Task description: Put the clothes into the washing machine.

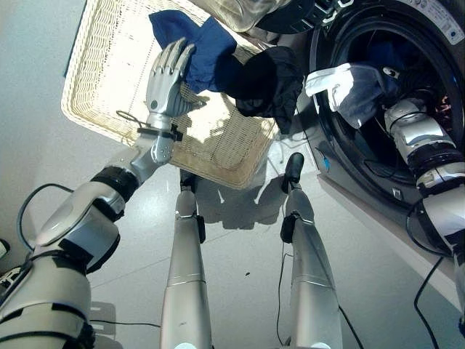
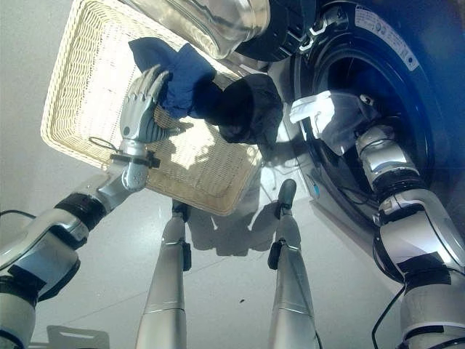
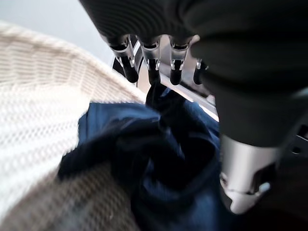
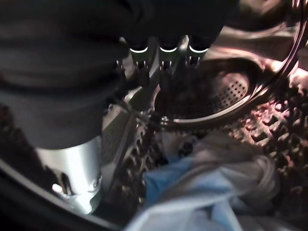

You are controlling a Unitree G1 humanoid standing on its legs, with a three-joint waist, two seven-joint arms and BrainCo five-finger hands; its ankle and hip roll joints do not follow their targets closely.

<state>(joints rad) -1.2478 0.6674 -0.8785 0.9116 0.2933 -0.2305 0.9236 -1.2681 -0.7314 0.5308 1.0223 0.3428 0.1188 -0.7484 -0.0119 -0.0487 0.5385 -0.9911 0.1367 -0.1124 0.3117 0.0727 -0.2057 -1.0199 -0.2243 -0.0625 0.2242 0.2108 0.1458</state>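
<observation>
Pale woven wicker basket (image 1: 102, 80) sat on the floor to the left of the front-loading washing machine with its dark round door opening (image 2: 378, 80). A dark blue garment (image 1: 207, 51) lay in the basket's far right corner, bunched against a black garment (image 1: 265, 76) that draped over the basket rim towards the machine.

Left hand (image 1: 167, 76) moved above the basket beside the blue garment, fingers straight and slightly spread, their tips above the edge of the blue cloth. In the left wrist view the fingers (image 3: 151, 72) extended straight over the crumpled blue fabric, thumb apart; nothing was pinched.

Right arm reached into the drum. A white and pale blue garment (image 1: 349, 87) hung across the door opening beside the right hand; in the eye views the hand itself was hidden in the dark drum. In the right wrist view the right hand (image 4: 72, 163) was inside the perforated metal drum (image 4: 226, 91) with the pale cloth lying just past it; its fingers were spread.
</observation>
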